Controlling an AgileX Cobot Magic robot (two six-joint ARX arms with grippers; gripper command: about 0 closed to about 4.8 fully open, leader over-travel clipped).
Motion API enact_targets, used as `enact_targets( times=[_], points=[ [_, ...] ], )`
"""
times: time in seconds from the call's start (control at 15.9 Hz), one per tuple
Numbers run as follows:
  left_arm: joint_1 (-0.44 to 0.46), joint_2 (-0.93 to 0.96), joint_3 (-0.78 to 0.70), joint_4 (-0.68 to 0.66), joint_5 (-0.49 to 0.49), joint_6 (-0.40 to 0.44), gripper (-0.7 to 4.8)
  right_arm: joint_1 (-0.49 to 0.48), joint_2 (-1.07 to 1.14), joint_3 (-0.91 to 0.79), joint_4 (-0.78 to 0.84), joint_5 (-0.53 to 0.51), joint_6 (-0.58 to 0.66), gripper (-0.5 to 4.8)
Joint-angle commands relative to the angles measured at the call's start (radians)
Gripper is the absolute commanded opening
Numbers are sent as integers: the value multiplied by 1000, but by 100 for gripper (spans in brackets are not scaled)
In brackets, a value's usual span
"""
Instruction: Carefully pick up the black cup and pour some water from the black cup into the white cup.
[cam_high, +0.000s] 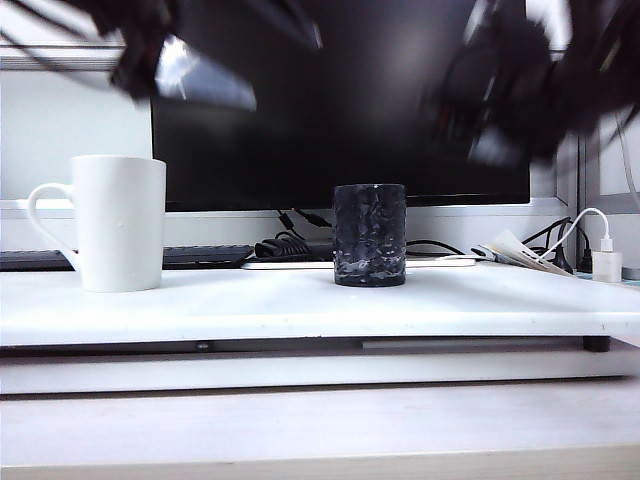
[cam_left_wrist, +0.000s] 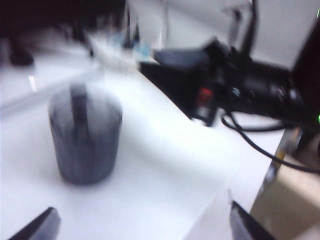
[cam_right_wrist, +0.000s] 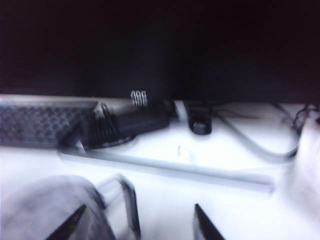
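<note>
The black cup (cam_high: 369, 235) stands upright mid-table, with the taller white cup (cam_high: 118, 222) well to its left, handle pointing left. No water shows in either cup. Both arms hang blurred above the table, the left arm (cam_high: 150, 45) high over the white cup and the right arm (cam_high: 510, 90) up and right of the black cup. My left gripper (cam_left_wrist: 142, 227) is open and empty, looking at the black cup (cam_left_wrist: 85, 137) from a distance. My right gripper (cam_right_wrist: 137, 227) is open; the black cup (cam_right_wrist: 45, 212) stands below and to its left, untouched.
A dark monitor (cam_high: 340, 100) fills the back. In front of it lie a keyboard (cam_high: 200, 256), coiled cables (cam_high: 285, 245), papers (cam_high: 520, 250) and a white charger (cam_high: 606, 265). The white tabletop (cam_high: 300, 310) ends at a front edge with a lower shelf below.
</note>
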Motion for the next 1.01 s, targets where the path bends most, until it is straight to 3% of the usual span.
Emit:
enact_targets(
  times=[0.06, 0.19, 0.32, 0.38, 0.44, 0.57, 0.69, 0.88, 1.01],
  points=[
    [3, -204, 5, 27, -86, -2, 479, 2, -315, 8, -89, -3, -47, 266],
    [4, -397, 5, -5, -138, 71, 479, 2, -585, 10, -209, -2, -93, 266],
    [3, -620, 5, -133, -224, 175, 479, 2, -886, 10, -480, 5, -123, 266],
    [3, -760, 5, -264, -303, 180, 479, 2, -1085, 10, -705, 4, -122, 265],
    [3, -830, 5, -357, -317, 179, 479, 3, -1187, 9, -823, 4, -122, 265],
    [3, -972, 4, -676, -331, 176, 479, 3, -1413, 8, -1153, 3, -120, 264],
    [3, -1001, -15, -837, -320, 131, 479, 3, -1390, -1, -1268, -69, -55, 264],
    [2, -999, -135, -725, -291, 47, 479, 3, -1357, -112, -1164, -168, -29, 264],
    [2, -996, -297, -507, -254, -22, 479, 4, -1348, -256, -1032, -181, -11, 264]
  ],
)
